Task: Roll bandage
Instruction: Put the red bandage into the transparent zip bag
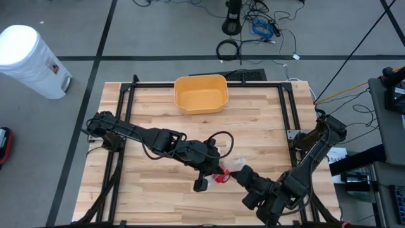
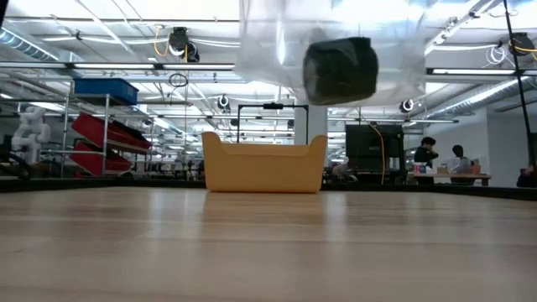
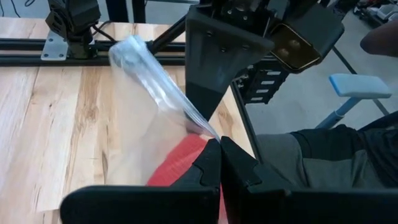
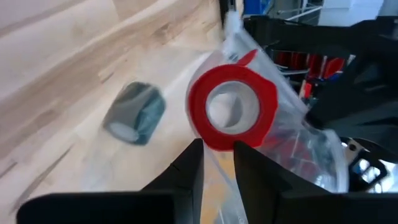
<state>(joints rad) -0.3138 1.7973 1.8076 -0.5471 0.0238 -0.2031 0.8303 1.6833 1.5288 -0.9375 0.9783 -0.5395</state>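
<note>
Only the left hand pinches the clear bag [image 4: 292, 143]: left hand [image 3: 219, 163] clamped shut, right hand [image 4: 217, 155] narrow just below the red roll [image 4: 232, 107]; keep the hold steady

Grey floor with dark seams surrounds the wooden table [image 1: 158, 190]; a white bin [image 1: 28, 60] stands far left, cables [image 1: 259, 28] beyond, red shelving [image 2: 109, 138] under ceiling strip lights.

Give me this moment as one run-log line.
left pincer: shut on clear plastic bag | right pincer: closing on same bag | bag: held off table, red tape roll and dark roll inside | yellow plastic bin: untouched
</note>
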